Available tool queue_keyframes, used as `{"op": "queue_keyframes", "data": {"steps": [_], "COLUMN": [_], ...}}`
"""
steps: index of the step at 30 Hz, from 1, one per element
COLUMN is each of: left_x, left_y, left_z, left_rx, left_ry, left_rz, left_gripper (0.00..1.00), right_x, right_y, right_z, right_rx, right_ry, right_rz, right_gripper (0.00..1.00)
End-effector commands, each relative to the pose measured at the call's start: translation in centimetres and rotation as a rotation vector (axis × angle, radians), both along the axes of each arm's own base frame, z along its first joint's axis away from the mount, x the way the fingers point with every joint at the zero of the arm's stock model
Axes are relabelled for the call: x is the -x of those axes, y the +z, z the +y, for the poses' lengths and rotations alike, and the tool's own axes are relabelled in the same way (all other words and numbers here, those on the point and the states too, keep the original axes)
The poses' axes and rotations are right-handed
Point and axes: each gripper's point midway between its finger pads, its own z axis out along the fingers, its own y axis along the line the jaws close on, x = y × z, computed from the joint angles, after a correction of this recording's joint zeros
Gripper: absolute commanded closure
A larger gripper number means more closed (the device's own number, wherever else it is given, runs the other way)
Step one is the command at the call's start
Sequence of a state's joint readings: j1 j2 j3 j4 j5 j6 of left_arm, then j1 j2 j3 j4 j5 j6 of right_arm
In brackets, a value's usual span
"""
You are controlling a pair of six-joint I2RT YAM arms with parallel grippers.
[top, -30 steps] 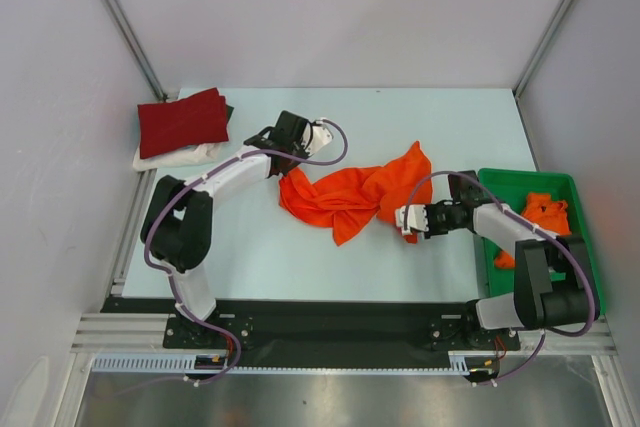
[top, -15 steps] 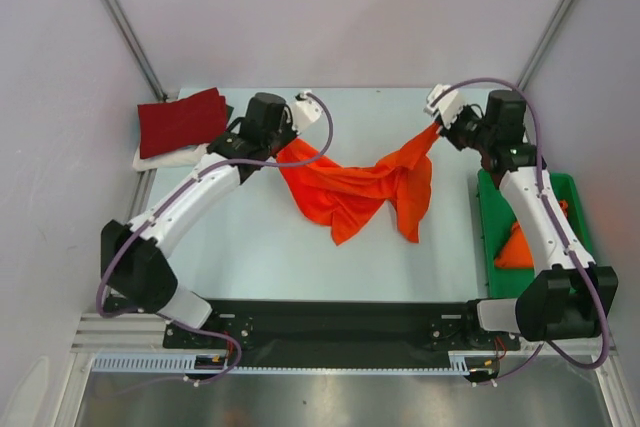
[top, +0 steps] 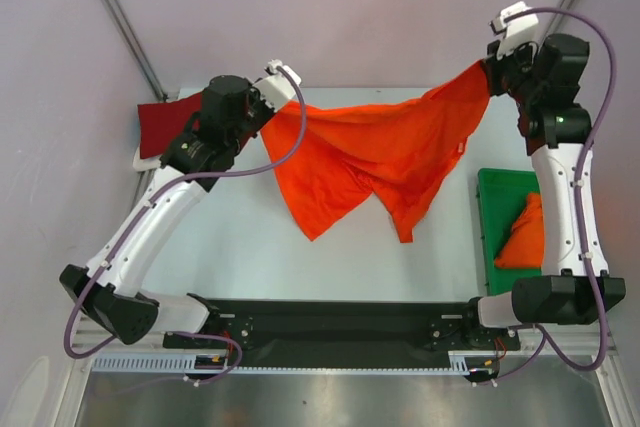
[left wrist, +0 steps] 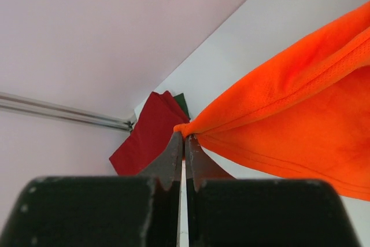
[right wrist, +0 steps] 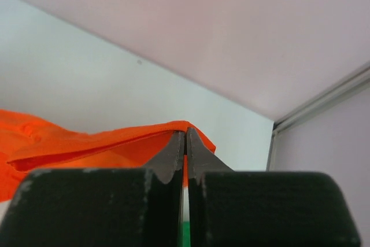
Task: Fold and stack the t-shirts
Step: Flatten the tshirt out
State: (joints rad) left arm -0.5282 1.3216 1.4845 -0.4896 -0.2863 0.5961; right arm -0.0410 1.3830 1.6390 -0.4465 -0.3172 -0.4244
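A bright orange t-shirt (top: 380,152) hangs stretched in the air between my two grippers, its lower part drooping toward the table. My left gripper (top: 268,112) is shut on its left edge; the left wrist view shows the cloth (left wrist: 289,102) pinched at the fingertips. My right gripper (top: 490,69) is shut on its right edge, held high; the right wrist view shows the cloth (right wrist: 87,148) in the jaws. A folded dark red t-shirt (top: 160,125) lies on a folded white one (top: 150,160) at the far left. Another orange t-shirt (top: 525,237) lies in the green bin (top: 495,187).
The green bin stands at the right edge of the table. The folded stack sits at the back left corner, also seen in the left wrist view (left wrist: 150,137). Metal frame posts (top: 120,17) rise at the back corners.
Both grippers have risen and moved apart with the orange t-shirt, lifting it off the table and stretching it out. A second ago the right gripper was low near the bin.
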Motion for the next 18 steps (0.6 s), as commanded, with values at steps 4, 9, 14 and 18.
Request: {"op": "queue_keyframes", "data": {"steps": [4,9,14,18], "left_x": [1.6,2.8,5.6,8.4], "left_y": [7.8,13.7,16.5,16.8], "left_z": [1.6,3.8,4.7,5.8], "left_rx": [0.012,-0.026,-0.033,0.015], "left_ry": [0.023,0.070,0.025,0.009], "left_rz": [-0.116,-0.229,-0.307,-0.325], "left_gripper": [1.00,1.00,1.00,1.00], "right_x": [3.0,7.2,11.1,15.2], "right_y": [7.2,10.1,14.1,15.7], "right_z": [0.9,2.2,2.7,3.4], "right_rx": [-0.048,-0.058,-0.144,-0.140], "right_ry": [0.043,0.116,0.097,0.127], "right_rz": [-0.152,-0.291,-0.348,-0.363], "right_gripper": [1.00,1.00,1.00,1.00]}}
